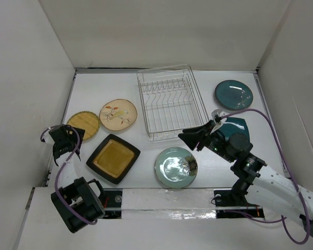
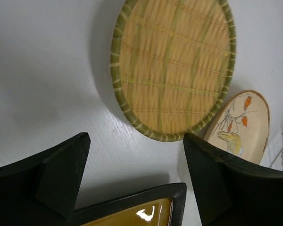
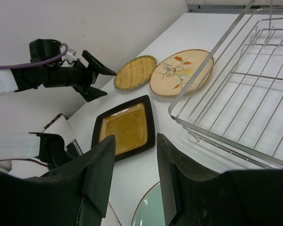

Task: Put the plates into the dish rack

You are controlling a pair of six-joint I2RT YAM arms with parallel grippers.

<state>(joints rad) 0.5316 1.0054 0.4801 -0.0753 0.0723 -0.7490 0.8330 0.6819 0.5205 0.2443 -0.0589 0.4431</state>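
Top external: dish rack (image 1: 169, 104) runs lengthwise, near to far.

The white worktop (image 1: 109, 88) carried a wire dish rack (image 1: 171, 104) at the upper centre of the overhead view, its long side running away from the near edge. Left of it lay a cream painted plate (image 1: 118, 114), and edge to edge with that, further left, a woven tan plate (image 1: 84, 125). Below those two sat a square mustard plate (image 1: 113, 159) with a black rim, turned corner-on. A pale green plate (image 1: 176, 167) lay flat at lower centre, just below the rack's near end. At upper right a round dark teal plate (image 1: 233, 94) rested apart from the rack, and just below it lay a square dark teal plate (image 1: 239, 126), partly hidden.
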